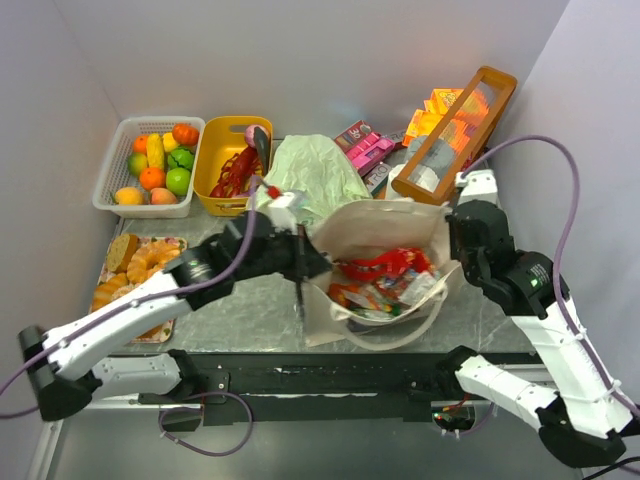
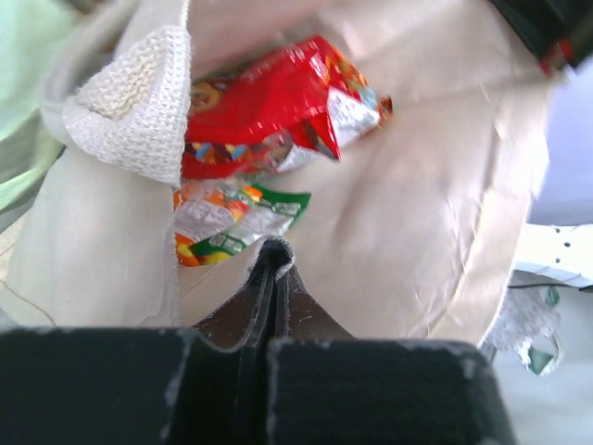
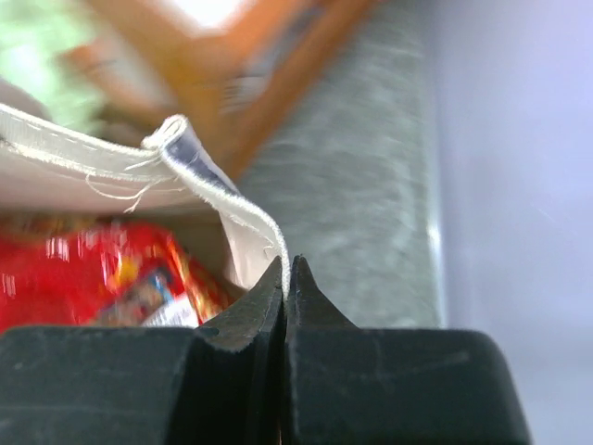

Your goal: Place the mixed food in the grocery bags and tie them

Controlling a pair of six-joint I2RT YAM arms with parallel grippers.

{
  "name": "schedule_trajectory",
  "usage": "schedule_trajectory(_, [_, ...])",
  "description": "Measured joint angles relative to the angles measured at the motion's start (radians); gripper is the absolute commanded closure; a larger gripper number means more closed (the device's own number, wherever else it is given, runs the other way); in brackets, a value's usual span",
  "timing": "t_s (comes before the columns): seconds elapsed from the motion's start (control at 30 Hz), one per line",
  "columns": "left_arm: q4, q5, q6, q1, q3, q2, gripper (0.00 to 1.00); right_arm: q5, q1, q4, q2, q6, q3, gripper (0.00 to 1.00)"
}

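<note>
Canvas tote (image 1: 375, 228) is held above the desk (image 1: 250, 297), snack packets (image 1: 385, 268) inside. My left pincer (image 2: 275, 252) and right pincer (image 3: 287, 271) are clamped on opposite rims. Cloth soft, floppy, light; I judge the webbing handles (image 2: 139, 102) the surest hold.

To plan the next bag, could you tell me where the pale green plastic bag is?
Top view: the green bag lies centre rear, behind the canvas tote, between the yellow basket and pink boxes.

You see plain pale walls (image 1: 320, 60) closing in your grey mottled table (image 1: 240, 315) on three sides, all under soft, even light.
</note>
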Motion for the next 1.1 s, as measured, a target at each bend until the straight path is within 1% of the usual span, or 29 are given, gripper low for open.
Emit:
schedule_trajectory(0.07, [0.062, -0.002, -0.002, -0.05, 0.014, 0.061, 0.99, 0.042, -0.079, -0.002, 0.011, -0.005, 0.003, 1.0])
schedule_trajectory(0.17, [0.148, -0.002, -0.003, -0.145, 0.079, 0.194, 0.99, 0.108, -0.176, 0.003, 0.035, -0.02, 0.011, 1.0])
schedule_trajectory(0.27, [0.209, -0.001, -0.001, -0.203, 0.129, 0.285, 0.99, 0.158, -0.296, 0.035, 0.056, -0.047, 0.011, 1.0])
schedule_trajectory(0.4, [0.258, 0.013, -0.002, -0.226, 0.201, 0.387, 0.99, 0.16, -0.45, 0.063, 0.075, -0.064, 0.011, 1.0])
schedule_trajectory(0.63, [0.283, 0.034, 0.006, -0.243, 0.365, 0.56, 0.99, 0.16, -0.674, 0.124, 0.093, -0.116, 0.009, 1.0])
schedule_trajectory(0.7, [0.285, 0.033, 0.017, -0.243, 0.405, 0.599, 0.99, 0.157, -0.718, 0.143, 0.094, -0.123, 0.005, 1.0])
schedule_trajectory(0.73, [0.285, 0.031, 0.027, -0.243, 0.423, 0.614, 0.99, 0.154, -0.734, 0.15, 0.097, -0.124, 0.005, 0.96])
schedule_trajectory(0.77, [0.277, 0.027, 0.039, -0.243, 0.455, 0.638, 0.9, 0.151, -0.745, 0.156, 0.101, -0.124, 0.005, 0.88])
schedule_trajectory(0.8, [0.27, 0.025, 0.054, -0.243, 0.482, 0.66, 0.69, 0.15, -0.754, 0.162, 0.107, -0.122, 0.005, 0.31])
schedule_trajectory(0.83, [0.265, 0.022, 0.063, -0.244, 0.5, 0.675, 0.34, 0.148, -0.76, 0.164, 0.116, -0.117, 0.005, 0.06])
schedule_trajectory(0.87, [0.262, 0.016, 0.082, -0.245, 0.519, 0.689, 0.26, 0.147, -0.764, 0.167, 0.125, -0.112, 0.006, 0.0])
schedule_trajectory(0.9, [0.267, 0.01, 0.099, -0.245, 0.533, 0.698, 0.19, 0.147, -0.766, 0.176, 0.134, -0.111, 0.008, 0.0])
schedule_trajectory(0.93, [0.274, 0.003, 0.111, -0.246, 0.54, 0.699, 0.08, 0.145, -0.767, 0.183, 0.142, -0.112, 0.013, 0.01])
schedule_trajectory(1.0, [0.267, -0.019, 0.138, -0.251, 0.541, 0.69, 0.01, 0.13, -0.768, 0.181, 0.149, -0.095, 0.034, 0.0])
schedule_trajectory(1.03, [0.261, -0.029, 0.152, -0.253, 0.538, 0.684, 0.04, 0.115, -0.768, 0.175, 0.15, -0.085, 0.056, 0.01])
schedule_trajectory(1.1, [0.261, -0.064, 0.181, -0.257, 0.489, 0.643, 0.04, 0.074, -0.768, 0.164, 0.147, -0.065, 0.116, 0.01])
